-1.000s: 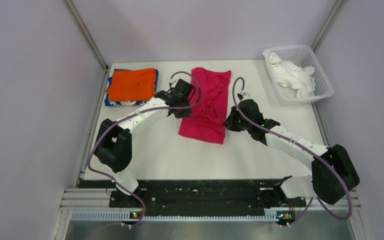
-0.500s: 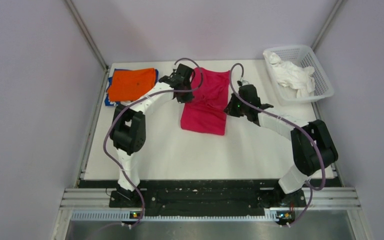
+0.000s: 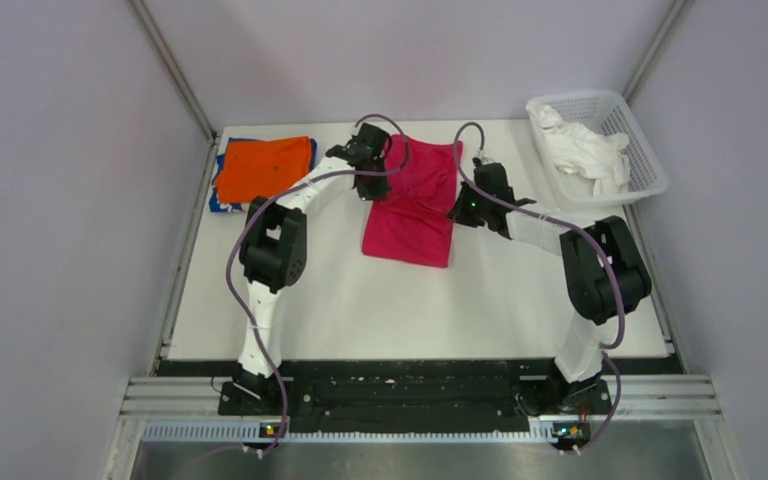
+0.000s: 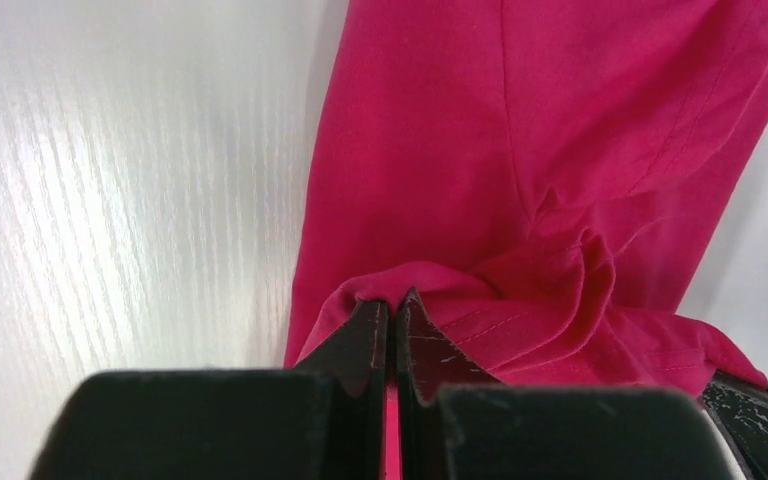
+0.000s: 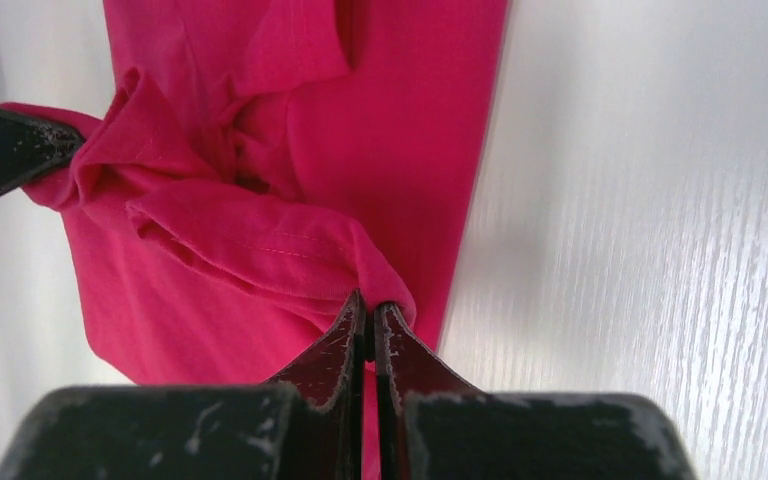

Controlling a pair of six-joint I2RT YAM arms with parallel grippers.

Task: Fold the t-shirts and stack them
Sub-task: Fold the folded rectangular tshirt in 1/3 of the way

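Both arms are reaching farther across the table (image 3: pixel 400 300) than a second ago, and their elbows are drawing in toward the middle. The left tool (image 3: pixel 373 190) and the right tool (image 3: pixel 456 213) are now sitting closer to the far edge. The magenta-red t-shirt (image 3: pixel 415 215) is travelling with them. Its near hem is lying farther from the arm bases than before, and the cloth is looking shorter from near to far.

The left tool (image 4: pixel 392 305) is clenching a bunched fold on the shirt's (image 4: pixel 430 130) left edge, its fingers pressed together with cloth between them. The right tool (image 5: pixel 370 305) is pinching a raised fold on the shirt's (image 5: pixel 400 150) right edge in the same way. Between the two grips the fabric is puckering into loose ridges, while the rest is lying flat on the table at its middle, toward the far side.

The orange t-shirt (image 3: pixel 262 168) is resting folded at the far left corner, on top of the blue t-shirt (image 3: pixel 222 203), which is showing along the left, near, right and far edges; neither has shifted. At the far right, the white mesh basket (image 3: pixel 650 170) is holding a crumpled white cloth (image 3: pixel 585 145), unchanged.
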